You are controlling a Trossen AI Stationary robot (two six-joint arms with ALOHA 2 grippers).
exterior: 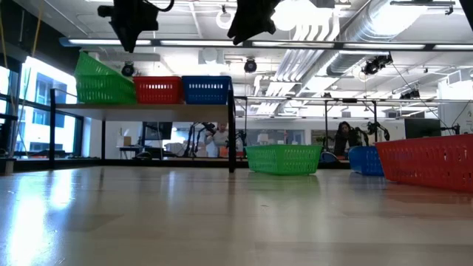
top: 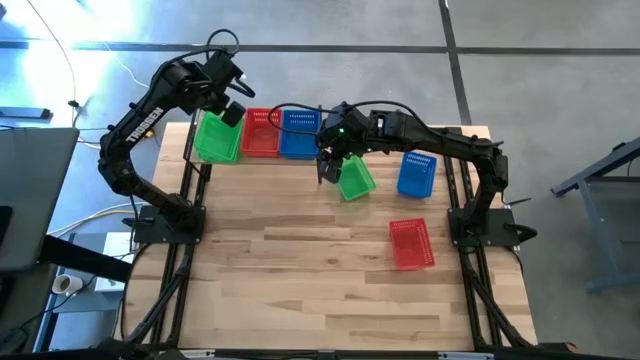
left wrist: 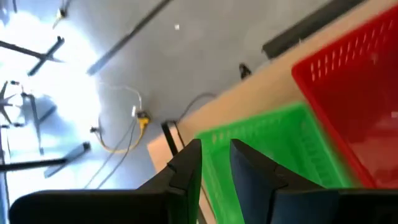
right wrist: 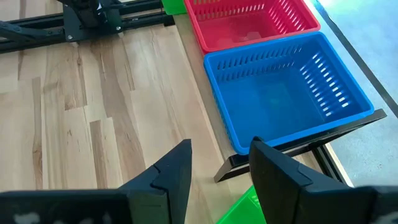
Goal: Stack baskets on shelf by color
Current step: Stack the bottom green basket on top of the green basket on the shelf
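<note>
On the shelf point(exterior: 148, 111) stand a green basket point(top: 217, 137), a red basket point(top: 261, 132) and a blue basket point(top: 299, 133) in a row. In the low view a green basket point(exterior: 100, 70) lies tilted, its left side raised, on a level green one. My left gripper point(left wrist: 216, 149) hovers above them point(exterior: 131, 44), open by a narrow gap, touching nothing that shows. My right gripper point(right wrist: 221, 149) is open above another green basket point(top: 355, 180) on the table, just in front of the shelf's right end.
A blue basket point(top: 417, 173) and a red basket point(top: 410, 243) sit on the table's right side. The shelf's black post point(exterior: 232, 133) stands beside the green table basket point(exterior: 284, 159). Bare wood lies across the table's near half point(top: 300, 290). People show in the room behind.
</note>
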